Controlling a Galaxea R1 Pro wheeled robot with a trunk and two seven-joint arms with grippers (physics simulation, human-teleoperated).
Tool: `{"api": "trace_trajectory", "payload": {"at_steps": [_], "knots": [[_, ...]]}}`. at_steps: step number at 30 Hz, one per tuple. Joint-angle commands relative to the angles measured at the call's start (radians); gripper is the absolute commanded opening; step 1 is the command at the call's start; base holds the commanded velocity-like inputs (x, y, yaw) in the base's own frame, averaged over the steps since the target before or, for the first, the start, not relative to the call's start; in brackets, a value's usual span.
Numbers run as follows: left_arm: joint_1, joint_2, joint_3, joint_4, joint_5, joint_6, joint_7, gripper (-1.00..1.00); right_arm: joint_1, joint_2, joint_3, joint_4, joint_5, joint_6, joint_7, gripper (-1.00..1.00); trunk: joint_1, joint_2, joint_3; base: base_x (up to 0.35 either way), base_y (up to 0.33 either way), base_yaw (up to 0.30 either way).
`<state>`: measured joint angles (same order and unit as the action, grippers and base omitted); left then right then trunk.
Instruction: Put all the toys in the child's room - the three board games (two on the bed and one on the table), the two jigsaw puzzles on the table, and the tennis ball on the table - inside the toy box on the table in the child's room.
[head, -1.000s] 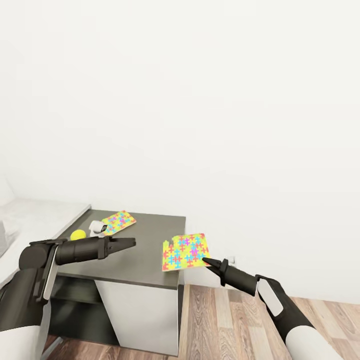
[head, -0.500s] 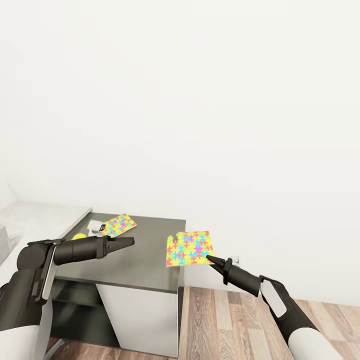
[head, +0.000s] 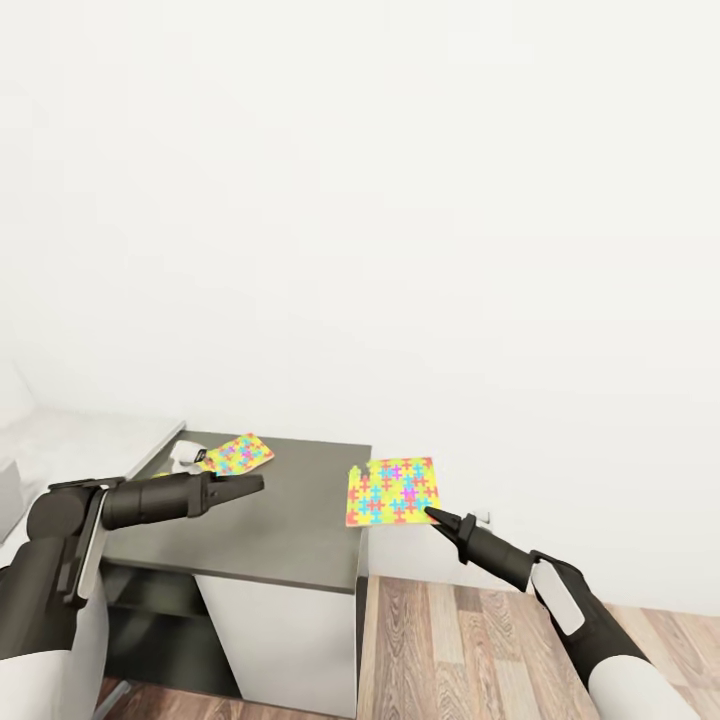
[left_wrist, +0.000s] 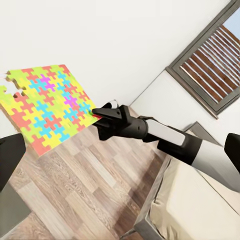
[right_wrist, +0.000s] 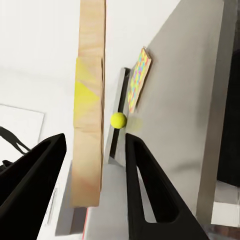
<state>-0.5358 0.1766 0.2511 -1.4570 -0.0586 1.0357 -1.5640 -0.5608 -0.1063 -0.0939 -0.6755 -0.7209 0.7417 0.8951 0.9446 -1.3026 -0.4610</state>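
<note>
My right gripper (head: 432, 515) is shut on the lower corner of a jigsaw puzzle (head: 392, 490), a square sheet of yellow, cyan, pink and orange pieces. It holds the sheet in the air just past the right edge of the table (head: 300, 515). The left wrist view shows the same puzzle (left_wrist: 45, 107) pinched by the right gripper (left_wrist: 97, 114). A second jigsaw puzzle (head: 237, 453) lies at the back of the dark table. The tennis ball (right_wrist: 118, 120) rests on the table near that puzzle (right_wrist: 137, 80). My left gripper (head: 255, 485) hovers open over the table.
A small white object (head: 185, 452) sits beside the lying puzzle. A pale grey surface (head: 90, 435) runs off to the left. Wooden floor (head: 450, 640) lies right of the table, with a white wall behind. The bed (left_wrist: 200, 210) and a slatted window (left_wrist: 215, 60) appear in the left wrist view.
My right gripper has carried the puzzle a little up and to the right, off the table's edge, turning it more upright. The left arm now covers the tennis ball in the head view.
</note>
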Motion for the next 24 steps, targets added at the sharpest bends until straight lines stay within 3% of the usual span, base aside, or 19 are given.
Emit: {"api": "trace_trajectory", "payload": {"at_steps": [1,7,24], "knots": [[-0.001,0.000,0.001,-0.001,-0.006,0.010,-0.007,1.00,-0.001,-0.003,-0.001,0.000,-0.001,0.005,0.001,-1.00,-0.004,0.007,0.002,0.000,0.000,0.000],[-0.001,0.001,0.013,0.000,-0.007,0.010,-0.007,1.00,0.000,-0.026,0.000,-0.001,-0.001,-0.003,0.005,-1.00,-0.027,0.049,0.021,0.000,0.000,0.000],[-0.001,0.012,0.028,0.000,-0.007,0.010,-0.007,1.00,0.001,-0.029,0.000,-0.002,-0.002,-0.014,0.014,-1.00,-0.092,0.168,0.077,0.000,0.000,0.000]]}}
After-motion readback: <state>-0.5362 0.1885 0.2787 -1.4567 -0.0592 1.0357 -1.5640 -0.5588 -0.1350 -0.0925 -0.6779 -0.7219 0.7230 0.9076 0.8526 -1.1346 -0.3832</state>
